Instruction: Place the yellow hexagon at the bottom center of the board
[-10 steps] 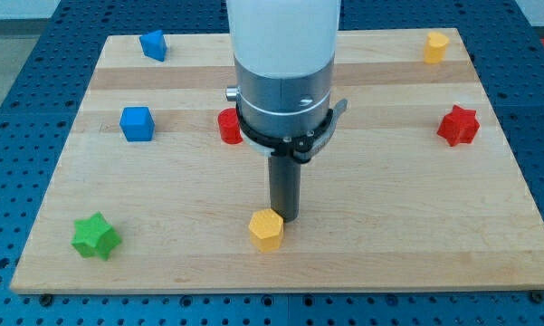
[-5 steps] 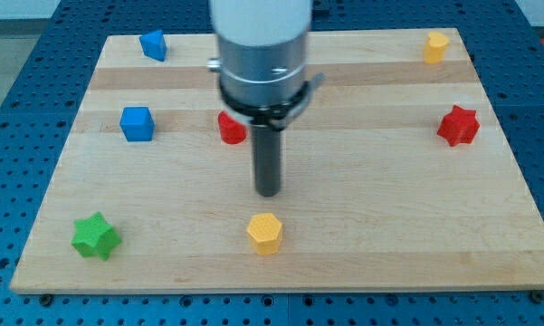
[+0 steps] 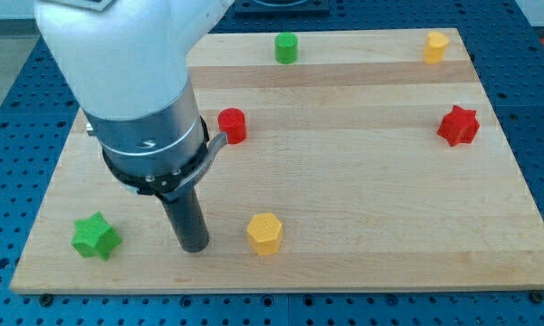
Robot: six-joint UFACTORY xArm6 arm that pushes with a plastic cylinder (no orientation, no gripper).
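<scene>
The yellow hexagon (image 3: pixel 264 233) lies near the bottom edge of the wooden board (image 3: pixel 362 181), close to its middle. My tip (image 3: pixel 195 246) rests on the board to the left of the yellow hexagon, a short gap apart from it, and to the right of the green star (image 3: pixel 96 236). The arm's large body hides the left part of the board behind it.
A red cylinder (image 3: pixel 232 125) sits above the hexagon, left of centre. A green cylinder (image 3: pixel 286 47) is at the top middle, a second yellow block (image 3: pixel 436 46) at the top right, and a red star (image 3: pixel 458 125) at the right.
My tip has moved from just above the yellow hexagon to its left and lower down. The hexagon has stayed put. The arm now covers both blue blocks and uncovers the green cylinder.
</scene>
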